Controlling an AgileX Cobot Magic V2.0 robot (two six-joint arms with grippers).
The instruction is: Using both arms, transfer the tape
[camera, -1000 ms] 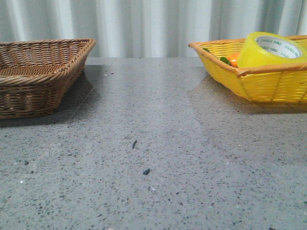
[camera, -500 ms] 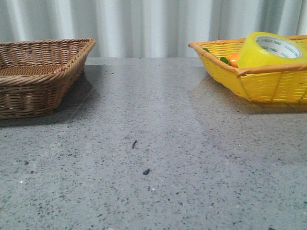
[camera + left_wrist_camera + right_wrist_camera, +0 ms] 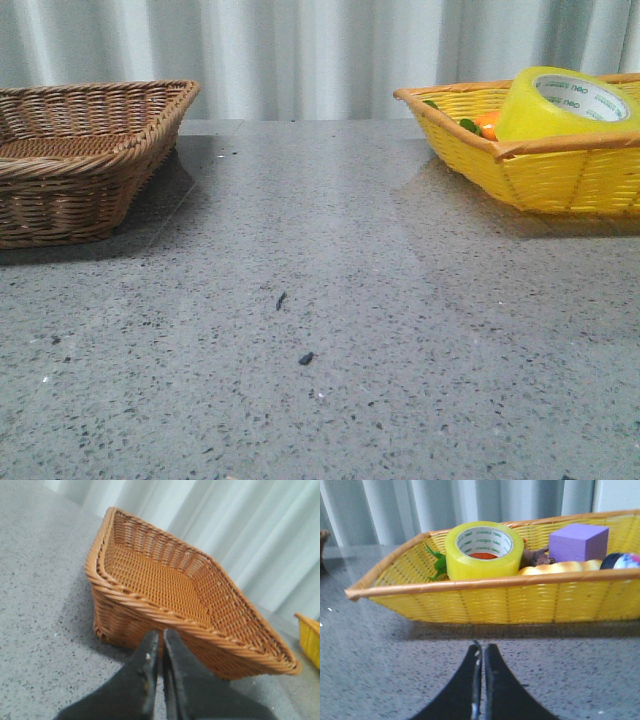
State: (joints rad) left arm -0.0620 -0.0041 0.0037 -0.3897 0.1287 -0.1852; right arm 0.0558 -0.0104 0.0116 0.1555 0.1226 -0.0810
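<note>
The tape (image 3: pixel 560 103), a wide yellow roll with a white core printed in green, lies in the yellow basket (image 3: pixel 560 175) at the table's far right. It also shows in the right wrist view (image 3: pixel 484 551), lying over an orange carrot. My right gripper (image 3: pixel 482 647) is shut and empty, over the table just in front of that basket. My left gripper (image 3: pixel 161 635) is shut and empty, close to the near wall of the brown wicker basket (image 3: pixel 165 587). Neither gripper shows in the front view.
The brown basket (image 3: pixel 85 155) stands at the far left and holds nothing that I can see. The yellow basket also holds a purple block (image 3: pixel 578 541), a bread-like roll (image 3: pixel 560 568), a green leafy thing (image 3: pixel 438 562) and a dark round object (image 3: pixel 622 561). White curtains hang behind.
</note>
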